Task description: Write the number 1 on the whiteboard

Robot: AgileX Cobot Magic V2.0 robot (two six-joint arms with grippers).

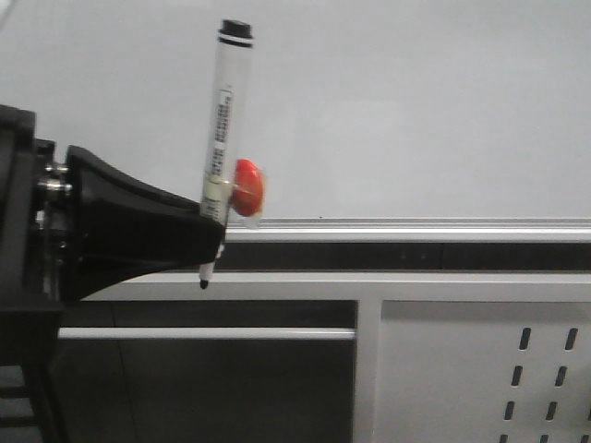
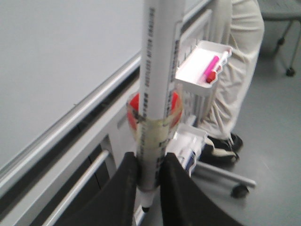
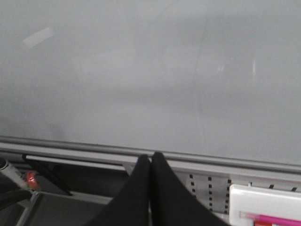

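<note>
The whiteboard [image 1: 388, 101] stood blank ahead of me, no stroke on it. My left pincer [image 1: 211, 242] clamped a white marker [image 1: 222, 129] nearly upright, tip down, below the board's rail. My right pincer [image 3: 150, 162] was pressed closed, empty.

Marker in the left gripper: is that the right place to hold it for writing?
Reasonably. The left gripper clamps the marker low on its barrel near the tip, just below the tape band, from its sides. The long straight barrel suits a side pinch; gripping near the tip likely limits wobble.
</note>
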